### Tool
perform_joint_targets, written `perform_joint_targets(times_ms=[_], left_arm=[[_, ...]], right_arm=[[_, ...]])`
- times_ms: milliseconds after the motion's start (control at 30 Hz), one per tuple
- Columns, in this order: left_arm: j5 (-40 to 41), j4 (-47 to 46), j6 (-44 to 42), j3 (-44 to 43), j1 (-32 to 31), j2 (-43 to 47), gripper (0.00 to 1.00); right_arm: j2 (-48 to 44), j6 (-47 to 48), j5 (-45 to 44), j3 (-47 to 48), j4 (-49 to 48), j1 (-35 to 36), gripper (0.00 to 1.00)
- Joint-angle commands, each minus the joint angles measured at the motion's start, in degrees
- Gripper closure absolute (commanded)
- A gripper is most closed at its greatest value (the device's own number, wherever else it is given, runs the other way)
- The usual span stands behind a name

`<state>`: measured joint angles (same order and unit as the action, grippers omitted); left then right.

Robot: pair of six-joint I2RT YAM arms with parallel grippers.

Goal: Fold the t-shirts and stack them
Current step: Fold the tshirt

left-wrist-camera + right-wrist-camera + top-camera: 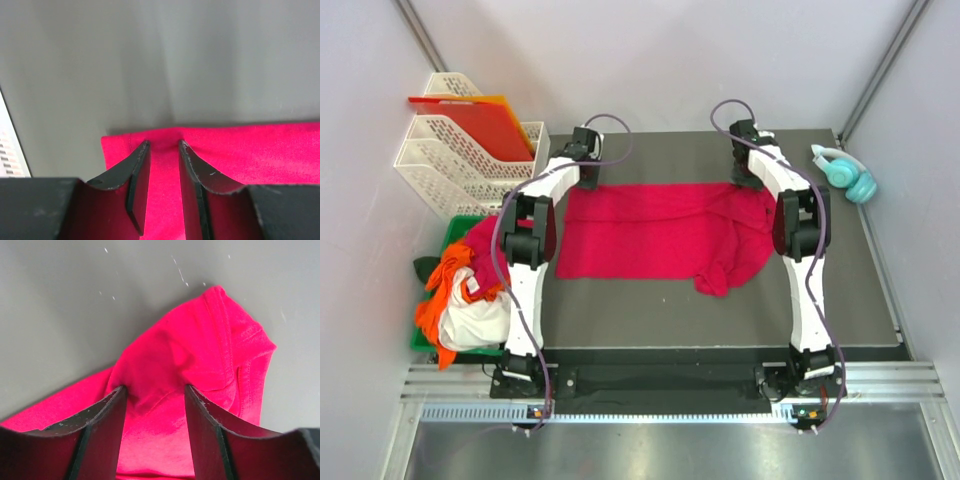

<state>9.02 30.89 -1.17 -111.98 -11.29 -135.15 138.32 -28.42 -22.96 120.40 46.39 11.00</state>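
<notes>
A crimson-red t-shirt (660, 235) lies spread on the dark mat, with its right side bunched and folded over. My left gripper (586, 178) is down on its far left corner. In the left wrist view the fingers (142, 170) stand a narrow gap apart, with a strip of red cloth (164, 190) between them near the hem. My right gripper (748, 180) is down on the far right corner. Its jaws are wider apart and straddle a raised ridge of cloth (155, 390) beside a sleeve (240, 350). More shirts, orange, white and pinkish-red (465, 290), are piled at the left.
The pile lies in a green bin (420, 340) off the mat's left edge. White stacked trays (460, 165) hold a stiff red-orange sheet (470, 115) at the back left. Teal headphones (845, 172) lie at the back right. Grey walls close in the back and sides.
</notes>
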Motion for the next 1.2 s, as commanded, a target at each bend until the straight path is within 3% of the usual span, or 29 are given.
perform_joint_targets(times_ms=[0, 333, 500, 733, 933, 1167], left_arm=[[1.2, 1.8, -0.6, -2.5, 0.2, -6.1, 0.65], [1.9, 5.2, -0.7, -15.9, 1.7, -12.8, 0.64], [0.1, 3.0, -0.2, -14.6, 1.5, -8.7, 0.59], [0.0, -1.8, 0.9, -5.3, 0.1, 4.4, 0.47], [-4.5, -5.6, 1.1, 11.1, 0.0, 22.9, 0.44], [-7.1, -6.9, 0.6, 33.6, -0.6, 39.1, 0.51]], right_arm=[[3.3, 0.3, -0.1, 6.3, 2.5, -1.1, 0.49], [6.2, 1.2, 1.3, 12.6, 2.3, -2.7, 0.48], [-0.1, 1.9, 4.3, 6.8, -6.0, -2.5, 0.48], [-14.2, 2.9, 2.0, 2.4, -9.9, -0.5, 0.45], [-33.3, 4.1, -3.9, -15.5, -13.6, 6.1, 0.42], [-49.1, -4.1, -9.1, -43.5, -13.3, 15.5, 0.45]])
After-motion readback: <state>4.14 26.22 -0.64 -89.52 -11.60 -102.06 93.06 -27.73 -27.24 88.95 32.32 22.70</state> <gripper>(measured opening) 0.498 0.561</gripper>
